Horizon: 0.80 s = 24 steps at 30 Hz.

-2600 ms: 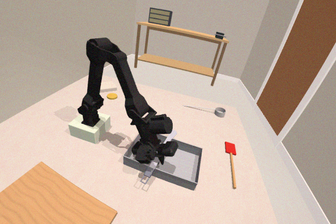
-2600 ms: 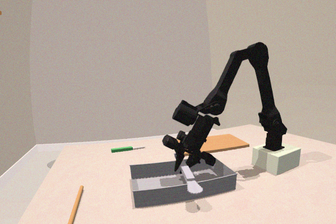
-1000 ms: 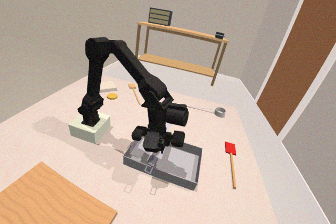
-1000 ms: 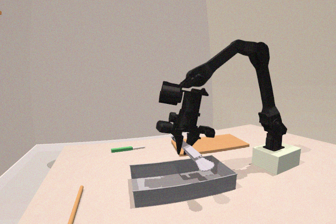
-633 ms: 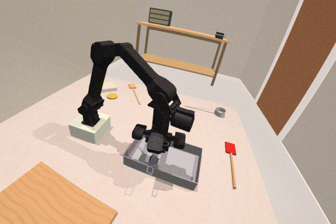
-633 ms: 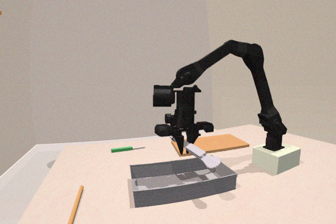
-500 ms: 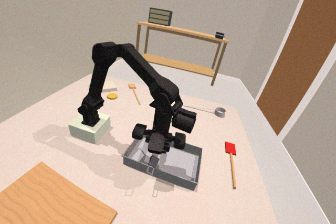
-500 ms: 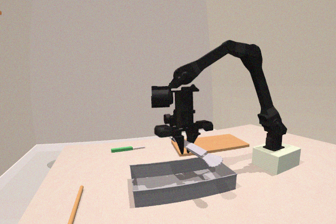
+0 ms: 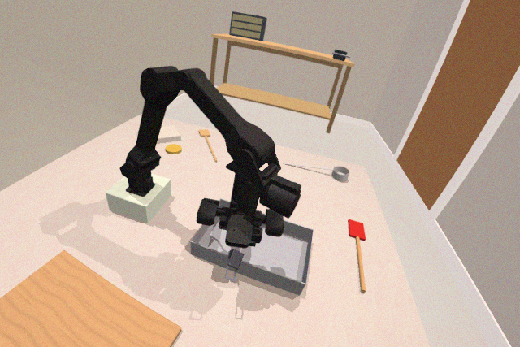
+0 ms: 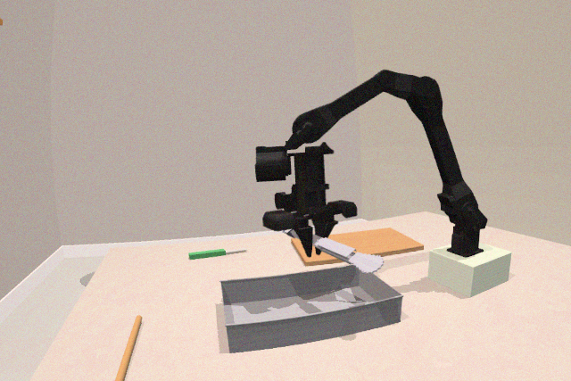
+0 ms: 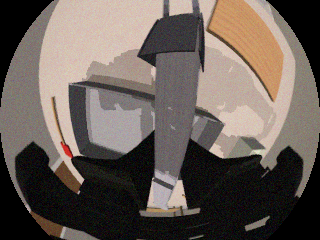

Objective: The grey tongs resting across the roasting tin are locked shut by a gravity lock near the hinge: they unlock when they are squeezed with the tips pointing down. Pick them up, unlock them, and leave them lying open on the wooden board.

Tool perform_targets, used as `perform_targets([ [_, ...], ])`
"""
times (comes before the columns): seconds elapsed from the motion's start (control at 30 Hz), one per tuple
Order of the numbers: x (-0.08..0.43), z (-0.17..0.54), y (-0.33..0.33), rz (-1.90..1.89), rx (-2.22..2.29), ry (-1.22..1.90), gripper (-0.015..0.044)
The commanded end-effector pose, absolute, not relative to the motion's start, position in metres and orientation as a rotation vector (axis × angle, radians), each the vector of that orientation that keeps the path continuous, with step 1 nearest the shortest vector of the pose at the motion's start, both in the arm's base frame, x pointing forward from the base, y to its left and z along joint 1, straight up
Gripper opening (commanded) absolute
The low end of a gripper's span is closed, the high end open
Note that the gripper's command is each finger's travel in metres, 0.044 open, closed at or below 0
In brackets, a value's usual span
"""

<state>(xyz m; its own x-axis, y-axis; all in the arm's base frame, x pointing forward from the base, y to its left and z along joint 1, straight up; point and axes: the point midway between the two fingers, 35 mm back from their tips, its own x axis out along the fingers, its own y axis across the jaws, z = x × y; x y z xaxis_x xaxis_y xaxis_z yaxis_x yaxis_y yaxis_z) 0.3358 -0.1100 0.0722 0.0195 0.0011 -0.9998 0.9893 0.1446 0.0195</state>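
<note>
In the exterior view the grey tongs (image 10: 343, 252) are seen lifted clear of the roasting tin (image 10: 309, 312), tilted so that the scalloped tips dip toward the right of the frame, just above the tin's far right corner; from the top view only a short dark end of them (image 9: 234, 262) is seen below the wrist, the rest being hidden by the arm. In the wrist view the tongs (image 11: 175, 100) are shown running up the middle of the frame, arms pressed together, with a wire loop at the far end. The pincer (image 10: 314, 238) is closed on the tongs partway along their length, fingers pointing straight down, the forearm being held upright over the tin and the upper arm arched back to the base block (image 10: 469, 269) at the right. Only shadows are seen inside the tin. The wooden board (image 9: 71, 305) lies at the lower left of the top view, well apart from the tin on the counter (image 9: 335, 314).
</note>
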Motion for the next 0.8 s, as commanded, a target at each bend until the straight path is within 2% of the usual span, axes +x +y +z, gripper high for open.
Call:
perform_targets([
  [0.0, 0.333, 0.078, -0.131, -1.043, 1.066, 1.27, -0.015],
  [0.77, 0.274, 0.099, -0.25, -0.73, 0.722, 1.41, -0.015],
])
